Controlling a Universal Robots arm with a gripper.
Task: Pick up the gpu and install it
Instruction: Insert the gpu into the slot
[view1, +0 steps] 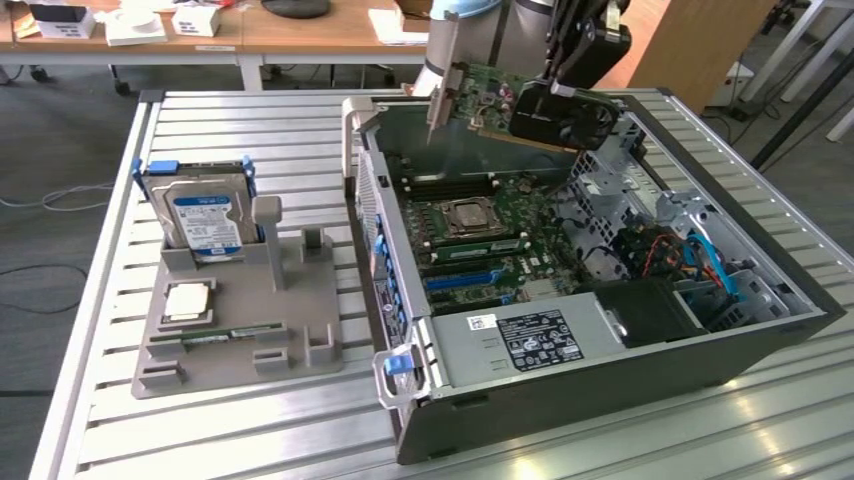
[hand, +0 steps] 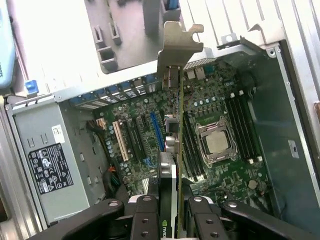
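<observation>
Pickup's done: fingers (hand: 145, 220) pinching the gpu (view1: 507, 105), which hangs edge-down above the motherboard (view1: 481, 240) in the open case (view1: 747, 340), not seated yet, so lining it up with a slot (hand: 156, 131) is the fiddly part.

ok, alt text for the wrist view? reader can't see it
The gripper holds the gpu edge-on above an open computer case, its pale metal bracket pointing away from the camera. Beneath it lies the green motherboard with its CPU socket, and a grey power supply sits at one end of the case.
</observation>
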